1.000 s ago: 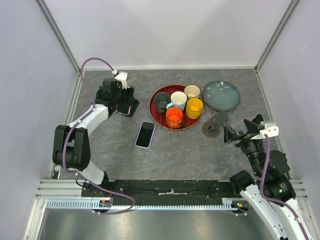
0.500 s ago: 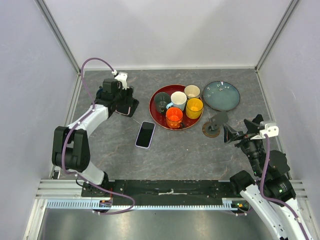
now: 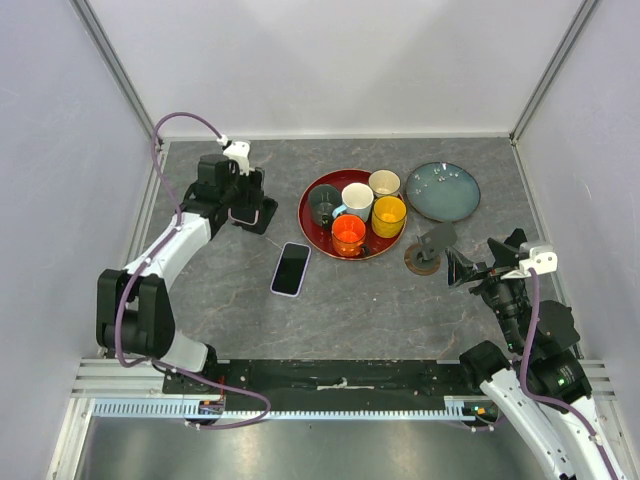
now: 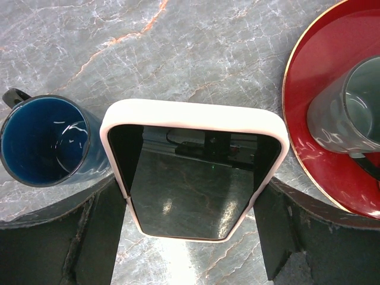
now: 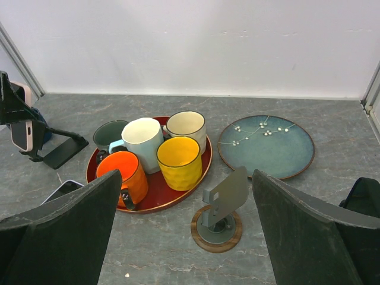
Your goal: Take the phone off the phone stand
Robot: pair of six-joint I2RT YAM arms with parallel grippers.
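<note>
My left gripper (image 3: 238, 193) is shut on a phone in a pale pink case (image 4: 193, 172), one finger on each long edge. In the right wrist view the phone (image 5: 21, 129) hangs upright in that gripper, above and to the left of the black phone stand (image 5: 59, 152), apart from it. The stand (image 3: 262, 214) sits just right of the gripper in the top view. My right gripper (image 3: 462, 268) is open and empty at the right side of the table.
A second phone (image 3: 291, 268) lies flat mid-table. A red tray (image 3: 318, 236) holds several mugs. A blue mug (image 4: 41, 139) stands beside the held phone. A metal stand on a wooden base (image 3: 424, 252) sits by the right gripper, with a blue plate (image 3: 442, 190) behind.
My left gripper has moved up a little with the phone in it, still just beside the black stand. The right arm has not moved.
</note>
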